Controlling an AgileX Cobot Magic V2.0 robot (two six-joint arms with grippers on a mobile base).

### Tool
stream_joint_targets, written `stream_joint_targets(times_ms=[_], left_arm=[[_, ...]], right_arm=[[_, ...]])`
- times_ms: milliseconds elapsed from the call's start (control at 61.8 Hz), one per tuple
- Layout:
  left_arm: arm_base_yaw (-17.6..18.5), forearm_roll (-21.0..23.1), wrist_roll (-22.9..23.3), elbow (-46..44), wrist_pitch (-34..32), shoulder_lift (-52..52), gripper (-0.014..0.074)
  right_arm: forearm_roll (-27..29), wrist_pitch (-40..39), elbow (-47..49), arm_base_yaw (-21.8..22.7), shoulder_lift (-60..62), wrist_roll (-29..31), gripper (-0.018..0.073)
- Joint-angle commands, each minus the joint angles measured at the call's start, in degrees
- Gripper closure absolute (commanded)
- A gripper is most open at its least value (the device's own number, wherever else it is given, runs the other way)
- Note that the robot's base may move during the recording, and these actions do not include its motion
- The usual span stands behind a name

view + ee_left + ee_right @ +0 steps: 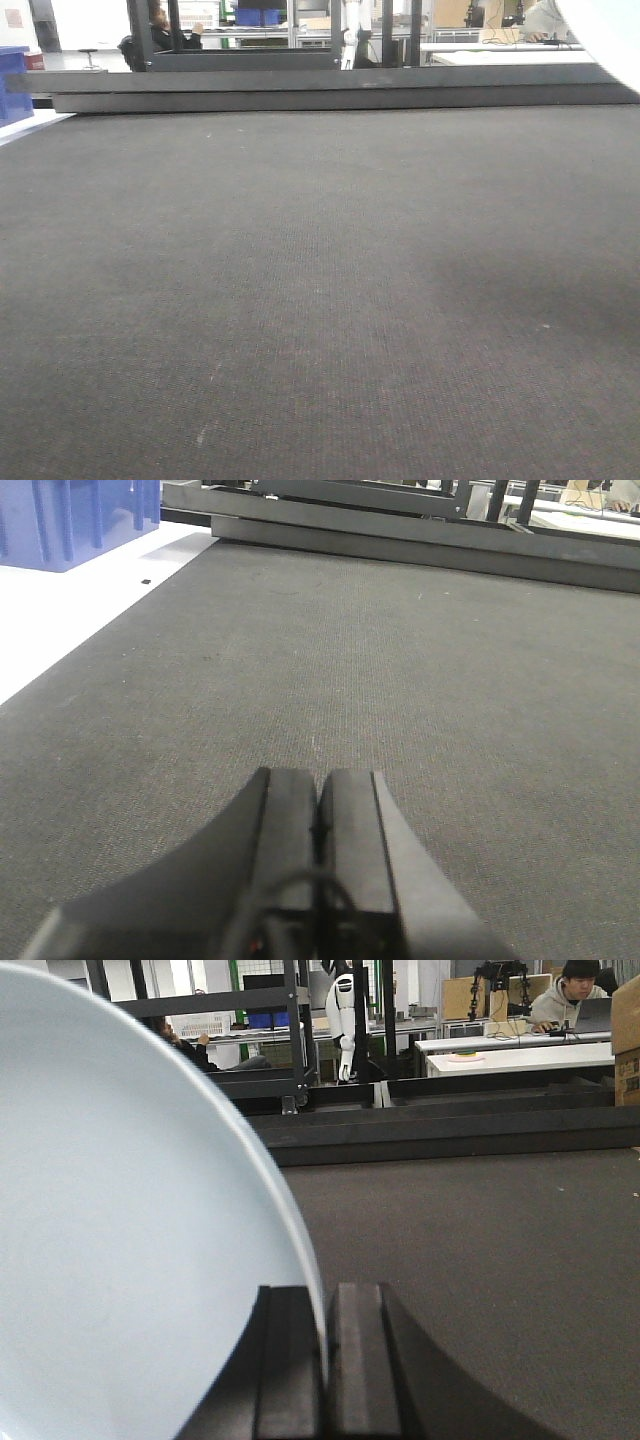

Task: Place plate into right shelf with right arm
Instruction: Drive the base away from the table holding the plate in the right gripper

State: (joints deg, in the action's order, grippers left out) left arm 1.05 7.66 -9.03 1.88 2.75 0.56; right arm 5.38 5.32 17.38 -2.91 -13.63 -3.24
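Note:
The plate (pixel 120 1240), white with a pale-blue tint, fills the left half of the right wrist view and stands on edge. My right gripper (pixel 325 1292) is shut on its rim, one finger on each side, above the dark grey mat (pixel 480 1260). A white curved edge at the top right corner of the front view looks like the same plate (pixel 608 30). My left gripper (pixel 320 773) hangs low over the mat, shut with nothing between its fingers. The right shelf is out of view.
Dark low rails (pixel 330 90) run along the mat's far edge. A blue bin (pixel 70 520) stands on a white surface (pixel 60 620) at the left. A cardboard box (pixel 628 1040) sits at the far right, with desks and a seated person (pixel 570 995) behind it.

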Motion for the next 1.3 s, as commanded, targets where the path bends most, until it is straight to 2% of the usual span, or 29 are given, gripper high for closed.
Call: stream_joint_targets(times_ms=[0,1279], left_arm=[[0.1,0.5,0.4,0.6,-5.2,0.6,0.0724],[0.1,0.5,0.4,0.6,-5.2,0.6,0.0724]], right_arm=[[0.1,-5.6,1.7,0.3,-0.3,0.4,0.0494],[0.1,-5.3,1.7,0.3,-0.3,0.4,0.0494]])
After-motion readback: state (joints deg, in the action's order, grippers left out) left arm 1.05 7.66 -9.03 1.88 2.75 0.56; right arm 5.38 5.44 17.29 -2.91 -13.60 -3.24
